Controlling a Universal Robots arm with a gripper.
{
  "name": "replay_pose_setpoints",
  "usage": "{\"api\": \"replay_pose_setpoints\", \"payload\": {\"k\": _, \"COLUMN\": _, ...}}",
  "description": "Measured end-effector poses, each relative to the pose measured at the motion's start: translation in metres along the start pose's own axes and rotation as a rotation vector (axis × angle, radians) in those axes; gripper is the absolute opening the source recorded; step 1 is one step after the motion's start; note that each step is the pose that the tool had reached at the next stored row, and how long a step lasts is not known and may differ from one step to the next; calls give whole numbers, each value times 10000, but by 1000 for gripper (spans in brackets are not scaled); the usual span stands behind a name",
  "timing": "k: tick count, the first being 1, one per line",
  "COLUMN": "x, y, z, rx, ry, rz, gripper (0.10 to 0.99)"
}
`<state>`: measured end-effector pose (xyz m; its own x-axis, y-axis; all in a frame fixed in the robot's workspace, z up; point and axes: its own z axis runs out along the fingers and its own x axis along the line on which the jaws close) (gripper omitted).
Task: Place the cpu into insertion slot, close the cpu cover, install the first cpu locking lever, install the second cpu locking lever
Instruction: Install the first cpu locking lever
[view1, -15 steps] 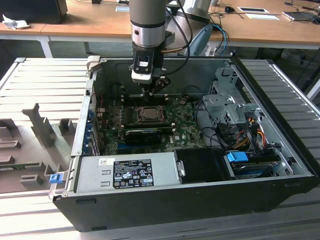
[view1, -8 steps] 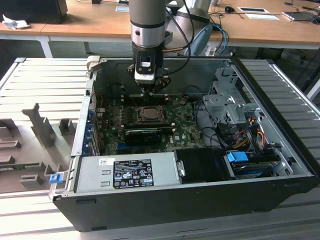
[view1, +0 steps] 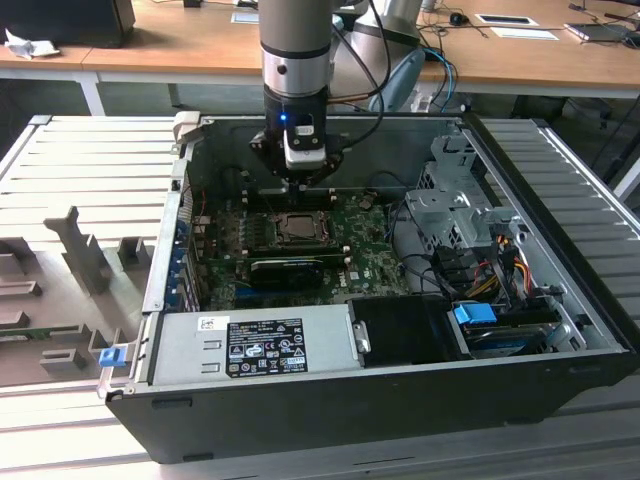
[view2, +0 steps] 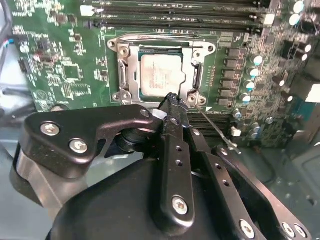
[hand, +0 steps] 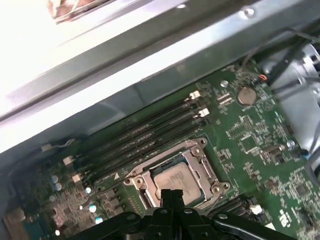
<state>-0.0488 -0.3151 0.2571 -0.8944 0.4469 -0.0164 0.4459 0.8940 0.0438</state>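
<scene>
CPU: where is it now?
In the second wrist view the cpu lies in the insertion slot under the cpu cover, between the memory slots and the end effector.

Green mobo (view1: 372, 262) lies under pincer (view1: 300, 186). Black RAM slots (view2: 175, 15) run just beside its tip; 1 coin cell (hand: 246, 94) sits well apart. In exterior view black GPU (view1: 285, 270) is near pincer; silver PSU (view1: 250, 345) & blue drive tab (view1: 475, 313) well apart.
</scene>
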Motion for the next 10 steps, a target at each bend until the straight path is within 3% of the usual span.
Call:
{"api": "replay_pose_setpoints", "payload": {"k": 6, "x": -2, "y": 1, "z": 3, "rx": 10, "ry": 103, "rz": -1149, "gripper": 106}}
{"api": "replay_pose_setpoints", "payload": {"k": 10, "x": -2, "y": 1, "z": 5, "rx": -7, "ry": 151, "rz": -2286, "gripper": 106}}
